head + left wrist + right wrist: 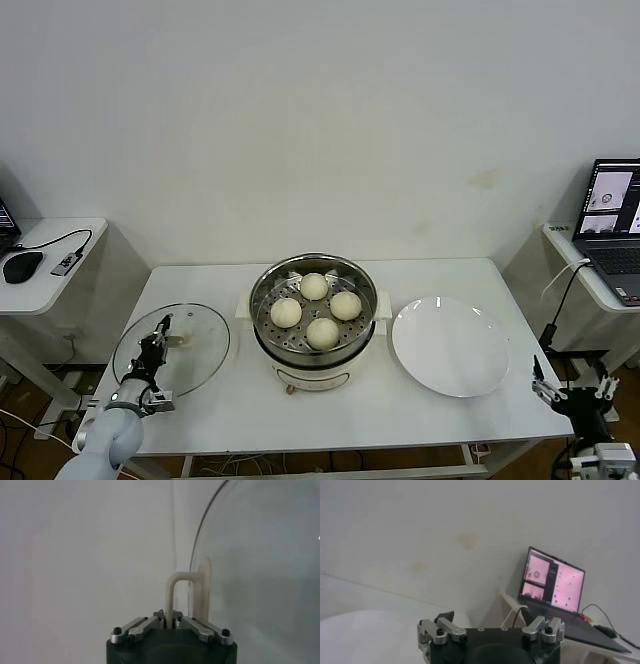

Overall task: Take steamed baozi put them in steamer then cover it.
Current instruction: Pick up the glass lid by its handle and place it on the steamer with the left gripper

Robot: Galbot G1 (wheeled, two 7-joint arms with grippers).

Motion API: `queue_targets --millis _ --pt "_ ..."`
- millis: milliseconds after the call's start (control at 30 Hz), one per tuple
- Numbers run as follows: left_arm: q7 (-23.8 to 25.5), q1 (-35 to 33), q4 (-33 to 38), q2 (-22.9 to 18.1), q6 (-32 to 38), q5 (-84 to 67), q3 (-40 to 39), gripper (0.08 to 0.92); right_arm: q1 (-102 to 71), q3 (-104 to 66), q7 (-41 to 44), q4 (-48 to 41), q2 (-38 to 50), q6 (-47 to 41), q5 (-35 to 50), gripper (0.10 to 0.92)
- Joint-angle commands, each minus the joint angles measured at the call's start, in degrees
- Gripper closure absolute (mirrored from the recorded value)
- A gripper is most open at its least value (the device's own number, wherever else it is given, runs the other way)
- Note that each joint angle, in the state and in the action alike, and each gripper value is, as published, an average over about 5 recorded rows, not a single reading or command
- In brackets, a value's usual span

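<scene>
Four cream-white baozi (315,308) sit in the shiny steamer (262,300) on its cream pot base at the table's middle. The glass cover (195,350) lies flat on the table at the left. My left gripper (156,345) is over the cover and shut on its cream handle (172,587); the glass lid's rim (200,535) curves beside it. My right gripper (572,390) is open and empty, parked low past the table's front right corner.
A flat white plate (450,345) lies right of the steamer. A laptop (612,225) stands on a side table at the right, also in the right wrist view (552,582). A mouse (22,266) and cable lie on the left side table.
</scene>
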State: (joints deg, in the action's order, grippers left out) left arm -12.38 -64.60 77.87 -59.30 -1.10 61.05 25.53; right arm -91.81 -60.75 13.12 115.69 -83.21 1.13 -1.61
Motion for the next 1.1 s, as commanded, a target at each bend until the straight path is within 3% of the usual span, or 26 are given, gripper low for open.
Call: queue_targets --millis 33,367,533,700,800,933,1100 --pt "6.2 -12.6 29.0 0.6 -17.4 -3.9 4.2 0.851 -0.6 3.9 -0.1 0.6 0.5 0.2 -0.7 0.203" --pt "11.4 -16.2 45.4 4.8 -29.4 -10.9 2.5 0.851 -0.7 7.4 -0.2 1.4 0.5 0.2 -2.1 0.203" --pt "12.3 -11.4 49.2 8.7 -33.7 -11.6 -4.2 0.851 -0.5 7.9 -0.4 1.4 -0.6 0.3 -3.3 0.203" --pt "13.3 -2.5 45.6 10.5 -36.4 -11.0 -14.8 0.851 0.0 7.7 -0.6 0.8 -1.7 0.4 -4.9 0.203" --pt "15.1 3.7 42.4 9.4 -37.9 -9.2 -21.0 0.851 0.4 7.8 -0.7 0.3 -2.3 0.5 -6.3 0.203" --pt "19.5 12.8 39.0 5.0 -39.8 -4.6 -28.5 0.851 0.5 8.4 -0.8 0.0 -2.9 0.5 -7.1 0.203" --pt "23.7 17.1 36.1 -0.8 -40.9 2.1 -33.2 0.851 0.2 9.2 -0.8 -0.6 -3.2 0.6 -7.9 0.203"
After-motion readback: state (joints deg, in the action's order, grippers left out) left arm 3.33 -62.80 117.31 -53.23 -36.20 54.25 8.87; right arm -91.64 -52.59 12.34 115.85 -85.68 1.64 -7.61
